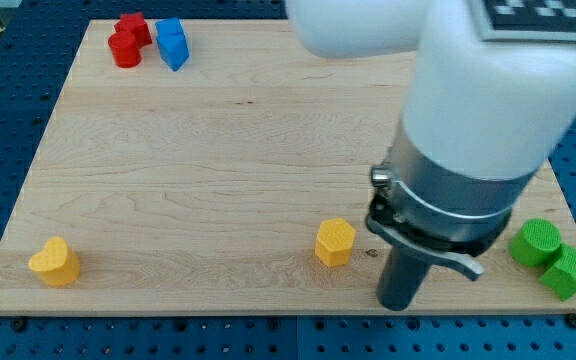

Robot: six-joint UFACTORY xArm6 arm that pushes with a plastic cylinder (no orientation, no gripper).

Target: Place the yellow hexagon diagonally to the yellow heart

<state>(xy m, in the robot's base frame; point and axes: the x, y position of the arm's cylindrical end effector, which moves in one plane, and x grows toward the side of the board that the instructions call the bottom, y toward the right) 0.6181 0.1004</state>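
The yellow hexagon (335,241) sits near the board's bottom edge, a little right of the middle. The yellow heart (55,262) lies at the board's bottom left corner, far to the left of the hexagon and slightly lower. My tip (400,303) is at the end of the dark rod, just to the right of and below the hexagon, apart from it by a small gap. The white and grey arm body fills the view's upper right.
Two red blocks (127,40) and two blue blocks (172,43) sit together at the top left of the wooden board (218,140). A green cylinder (536,242) and a green star (570,273) sit at the bottom right edge.
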